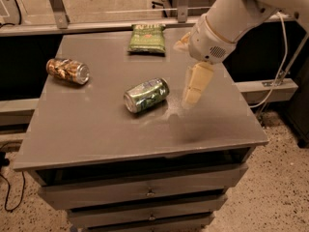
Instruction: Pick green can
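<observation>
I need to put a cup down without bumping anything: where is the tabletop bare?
Widest free patch: the table's front strip, between the green can and the front edge. Also free: the stretch between the brown can and the green can. Crowded: right of the green can, where the end effector hangs close beside it, with the chip bag behind.

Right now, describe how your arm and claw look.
The arm is a thick, rounded white tube that ends in a wider white collar with a small patch of dotted vent holes. The claw, over the table just right of the green can, is pale cream and blocky. No printed markings show on either.
</observation>
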Robot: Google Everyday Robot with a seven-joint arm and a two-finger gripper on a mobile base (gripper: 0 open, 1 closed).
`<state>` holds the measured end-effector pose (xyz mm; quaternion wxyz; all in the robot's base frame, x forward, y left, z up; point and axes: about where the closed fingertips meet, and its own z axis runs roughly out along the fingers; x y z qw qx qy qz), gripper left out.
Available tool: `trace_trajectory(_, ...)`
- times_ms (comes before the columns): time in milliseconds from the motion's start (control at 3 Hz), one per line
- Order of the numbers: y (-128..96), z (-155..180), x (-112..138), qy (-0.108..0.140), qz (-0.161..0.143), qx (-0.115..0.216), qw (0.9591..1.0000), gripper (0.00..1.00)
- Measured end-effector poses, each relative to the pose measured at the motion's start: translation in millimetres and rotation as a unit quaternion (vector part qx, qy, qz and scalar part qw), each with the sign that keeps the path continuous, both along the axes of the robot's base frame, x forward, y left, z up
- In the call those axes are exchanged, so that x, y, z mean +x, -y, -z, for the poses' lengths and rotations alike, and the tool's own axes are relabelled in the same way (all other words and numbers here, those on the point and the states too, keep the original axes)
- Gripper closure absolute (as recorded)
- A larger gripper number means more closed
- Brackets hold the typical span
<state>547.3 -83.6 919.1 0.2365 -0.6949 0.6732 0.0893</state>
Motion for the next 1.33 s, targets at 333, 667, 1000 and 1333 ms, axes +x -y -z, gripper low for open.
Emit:
trace_trajectory(333, -36, 20, 13, -0.002, -0.028, 0.028, 0.9992, 0.0)
trace_trajectory(667, -61, 41, 19, -0.002, -0.04, 0.035, 0.9986, 0.0)
trace_trajectory(1000, -76, 64, 21, -0.004, -0.04, 0.026, 0.9989, 0.12)
trace_trajectory(1333, -84, 81, 22, -0.009, -0.035, 0.012, 0.9993, 0.3)
